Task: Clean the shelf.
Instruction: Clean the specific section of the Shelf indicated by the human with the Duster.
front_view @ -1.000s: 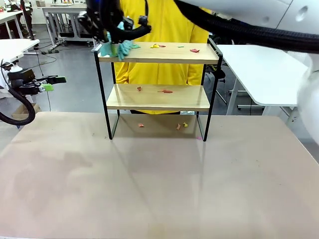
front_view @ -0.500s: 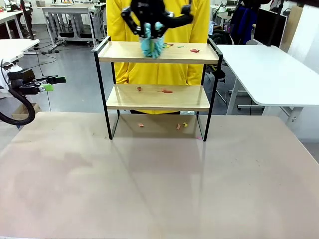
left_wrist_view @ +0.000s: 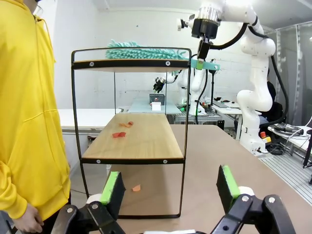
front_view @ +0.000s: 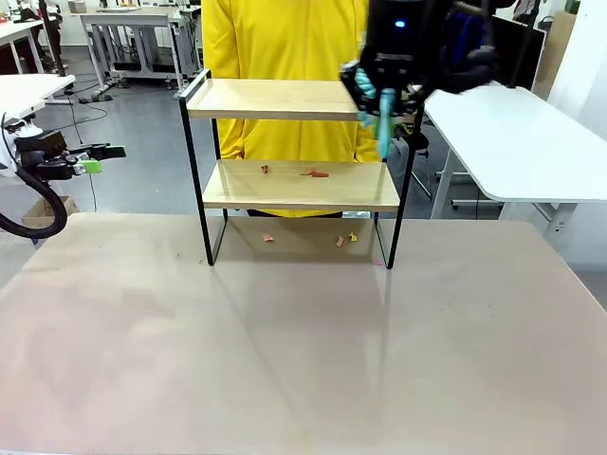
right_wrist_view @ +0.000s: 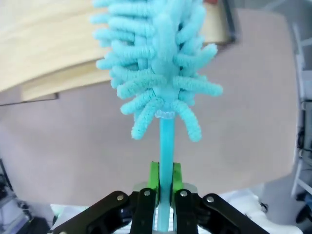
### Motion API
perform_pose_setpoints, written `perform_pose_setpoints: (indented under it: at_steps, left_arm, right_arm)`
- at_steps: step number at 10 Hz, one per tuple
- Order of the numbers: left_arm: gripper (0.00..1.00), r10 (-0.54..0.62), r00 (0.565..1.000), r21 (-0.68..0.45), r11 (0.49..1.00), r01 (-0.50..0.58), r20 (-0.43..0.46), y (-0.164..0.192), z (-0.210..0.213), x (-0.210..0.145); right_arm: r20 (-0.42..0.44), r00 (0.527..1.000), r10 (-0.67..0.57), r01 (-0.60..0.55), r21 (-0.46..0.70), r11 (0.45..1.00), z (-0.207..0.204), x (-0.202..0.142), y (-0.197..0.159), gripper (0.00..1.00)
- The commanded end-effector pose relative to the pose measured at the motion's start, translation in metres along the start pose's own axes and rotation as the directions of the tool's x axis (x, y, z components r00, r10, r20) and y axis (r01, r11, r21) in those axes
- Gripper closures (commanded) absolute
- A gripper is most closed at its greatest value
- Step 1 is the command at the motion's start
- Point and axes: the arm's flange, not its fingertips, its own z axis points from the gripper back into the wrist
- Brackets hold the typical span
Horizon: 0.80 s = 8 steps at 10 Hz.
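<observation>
My right pincer (right_wrist_view: 165, 170), clamped on the handle of the fluffy teal duster (right_wrist_view: 158, 73), has swept to the right end of the two-tier wooden shelf (front_view: 285, 100); pushing further sideways could topple it.

1. You have the shelf (front_view: 285, 100) at 12 o'clock on the table (front_view: 285, 351), with the person (front_view: 285, 38) behind it.
2. The duster (front_view: 382, 128) is at 1 o'clock, at the shelf's right end.
3. Scraps (front_view: 315, 173) lie on the lower board (front_view: 247, 187).

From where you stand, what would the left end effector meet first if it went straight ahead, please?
Most likely the shelf, near the end of its lower board; depth is unclear, but nothing shows between.
</observation>
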Motion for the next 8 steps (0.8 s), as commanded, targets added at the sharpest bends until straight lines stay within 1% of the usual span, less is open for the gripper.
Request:
perform_pose_setpoints:
  at_steps: [1, 2, 3, 6, 7, 8]
  left_arm:
    - [0.00, -0.015, 1.000, -0.006, 1.000, 0.015, -0.006, -0.002, -0.001, 0.001]
    - [0.00, -0.015, 1.000, -0.006, 1.000, 0.015, -0.006, -0.002, -0.001, 0.001]
    - [0.00, -0.015, 1.000, -0.006, 1.000, 0.015, -0.006, -0.002, -0.001, 0.001]
    - [0.00, -0.015, 1.000, -0.006, 1.000, 0.015, -0.006, -0.002, -0.001, 0.001]
    - [0.00, -0.015, 1.000, -0.006, 1.000, 0.015, -0.006, -0.002, -0.001, 0.001]
    - [0.00, -0.015, 1.000, -0.006, 1.000, 0.015, -0.006, -0.002, -0.001, 0.001]
  right_arm:
    - [0.060, 0.998, -0.021, 0.023, -0.043, 0.999, 0.000, -0.018, -0.039, 0.87]
    - [0.106, 0.994, -0.009, 0.004, 0.048, 0.999, 0.013, -0.021, -0.035, 0.87]
    - [0.019, 1.000, -0.022, 0.022, -0.020, 1.000, 0.003, -0.007, -0.022, 0.87]
    - [0.019, 1.000, -0.022, 0.022, -0.020, 1.000, 0.003, -0.007, -0.022, 0.87]
    - [0.041, 0.999, -0.008, 0.008, -0.010, 1.000, 0.002, -0.014, -0.019, 0.87]
    - [0.085, 0.996, 0.026, -0.029, 0.040, 0.999, 0.026, -0.020, -0.033, 0.87]
